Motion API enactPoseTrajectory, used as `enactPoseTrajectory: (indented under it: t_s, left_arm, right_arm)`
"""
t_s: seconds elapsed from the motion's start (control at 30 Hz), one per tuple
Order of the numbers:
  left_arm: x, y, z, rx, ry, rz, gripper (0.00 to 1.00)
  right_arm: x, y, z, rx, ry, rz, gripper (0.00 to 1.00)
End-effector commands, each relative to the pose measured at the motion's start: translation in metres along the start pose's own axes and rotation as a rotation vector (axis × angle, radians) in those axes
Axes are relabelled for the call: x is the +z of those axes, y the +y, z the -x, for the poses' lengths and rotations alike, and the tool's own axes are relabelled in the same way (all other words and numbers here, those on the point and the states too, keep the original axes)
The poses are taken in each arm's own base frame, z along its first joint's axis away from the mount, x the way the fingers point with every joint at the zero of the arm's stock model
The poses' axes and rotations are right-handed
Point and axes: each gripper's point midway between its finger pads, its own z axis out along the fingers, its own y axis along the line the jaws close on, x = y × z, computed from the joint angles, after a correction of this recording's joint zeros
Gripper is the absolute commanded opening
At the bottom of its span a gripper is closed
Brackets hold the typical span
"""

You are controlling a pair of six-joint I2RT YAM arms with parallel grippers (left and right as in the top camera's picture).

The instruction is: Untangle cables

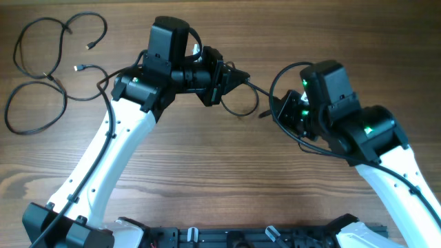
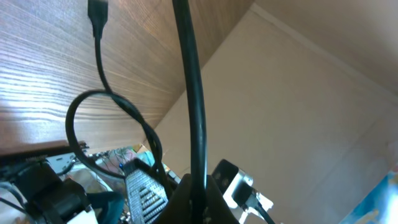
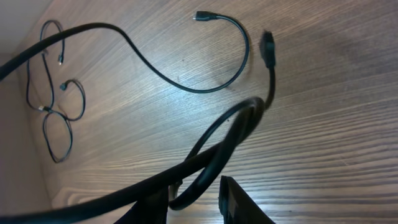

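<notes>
No writing could be read anywhere: the only likely print, a blue patch at the lower right edge of the left wrist view, was too blurred to make out.

The left gripper (image 2: pixel 193 202) had its fingers pressed together on a cable (image 2: pixel 194 93), which rose straight out of the tips and ran off the top of that view. Beside it a thinner stretch curled into a loop (image 2: pixel 69 118) and ended in a dark plug (image 2: pixel 97 12) over the wood. From overhead, the left gripper (image 1: pixel 234 77) and the right gripper (image 1: pixel 279 110) stood near each other at mid-table, with the cable strung between them and a slack loop sagging just below.

In the right wrist view the right gripper (image 3: pixel 193 208) had its fingers (image 3: pixel 239 199) standing a little apart with a bend of the cable (image 3: pixel 233 140) passing through the gap. Whether the pads actually pinched it, I cannot tell. Past the bend one plug end hung above the boards, with another beyond it.

The other cables (image 1: pixel 41 76) lay in loose rings at the far left, well apart from both grippers.

The table (image 1: pixel 207 179) was brown wood with a clear grain; behind it the left wrist view caught a plain beige wall (image 2: pixel 311 93).
</notes>
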Motion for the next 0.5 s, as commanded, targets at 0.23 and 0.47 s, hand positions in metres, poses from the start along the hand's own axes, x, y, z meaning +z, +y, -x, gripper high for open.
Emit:
enactPoseTrajectory:
  t_s: [0.23,0.47]
  left_arm:
    - [-0.004,-0.005,-0.007,-0.036,0.028,-0.012,0.04]
    - [-0.029,0.053,0.076,-0.078,-0.495,0.209,0.04]
  right_arm:
    - [0.018,-0.006,0.005,0.03,0.001,-0.057,0.04]
    - [-0.036,0.022,-0.006,-0.194,-0.04,0.162,0.04]
